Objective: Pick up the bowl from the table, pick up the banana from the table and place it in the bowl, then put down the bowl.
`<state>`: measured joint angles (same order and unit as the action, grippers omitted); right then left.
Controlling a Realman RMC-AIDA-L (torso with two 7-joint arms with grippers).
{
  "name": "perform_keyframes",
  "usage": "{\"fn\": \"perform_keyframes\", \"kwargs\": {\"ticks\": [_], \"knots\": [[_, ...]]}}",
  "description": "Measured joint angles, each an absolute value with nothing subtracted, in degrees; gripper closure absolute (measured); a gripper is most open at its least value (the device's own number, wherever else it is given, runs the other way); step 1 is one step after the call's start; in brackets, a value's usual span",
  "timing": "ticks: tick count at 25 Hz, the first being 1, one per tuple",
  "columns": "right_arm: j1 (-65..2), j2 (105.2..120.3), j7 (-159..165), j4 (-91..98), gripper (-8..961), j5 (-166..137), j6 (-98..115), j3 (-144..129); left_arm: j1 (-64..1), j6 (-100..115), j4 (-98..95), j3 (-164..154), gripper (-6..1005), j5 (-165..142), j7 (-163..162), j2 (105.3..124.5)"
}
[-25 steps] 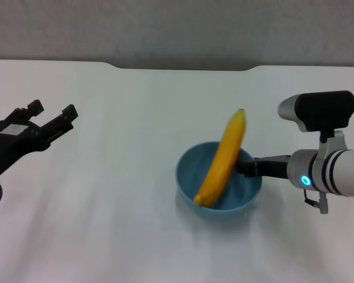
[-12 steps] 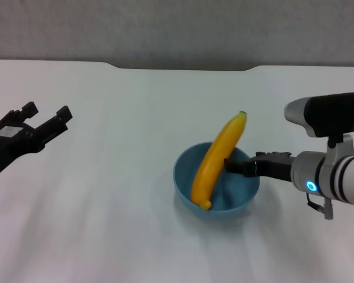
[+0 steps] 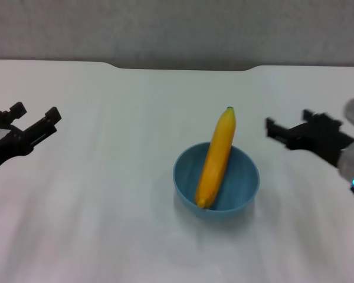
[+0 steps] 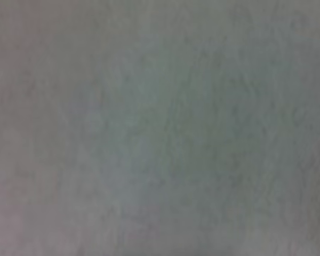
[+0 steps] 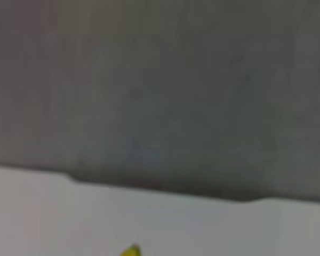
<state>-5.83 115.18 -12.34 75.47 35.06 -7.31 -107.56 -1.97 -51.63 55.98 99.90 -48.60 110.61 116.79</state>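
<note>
The left gripper (image 3: 34, 115) hangs spread and empty over the table (image 3: 106, 194), a little farther out than a second ago. At centre the bowl (image 3: 243, 183) sits on the table with the banana (image 3: 216, 158) leaning in it, stem tip over the far rim. The right gripper (image 3: 283, 131), clamped on the bowl's rim a second ago, has let go and drawn back, fingers spread, so the task looks finished.
</note>
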Motion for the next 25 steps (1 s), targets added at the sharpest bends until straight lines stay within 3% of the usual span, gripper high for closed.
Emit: {"fn": "perform_keyframes", "kwargs": {"ticks": [10,25], "knots": [[0.1,115.18,-12.7,68.5,79,35.4,19.3,-112.0,-2.1,-59.6,45.3,100.3,92,-35.1,128.0,116.76],[-2.4,115.49,-8.3,45.8,82,35.6,48.0,-119.9,-7.1,-57.4,25.8,98.0,92,-11.5,146.6,117.31]]}}
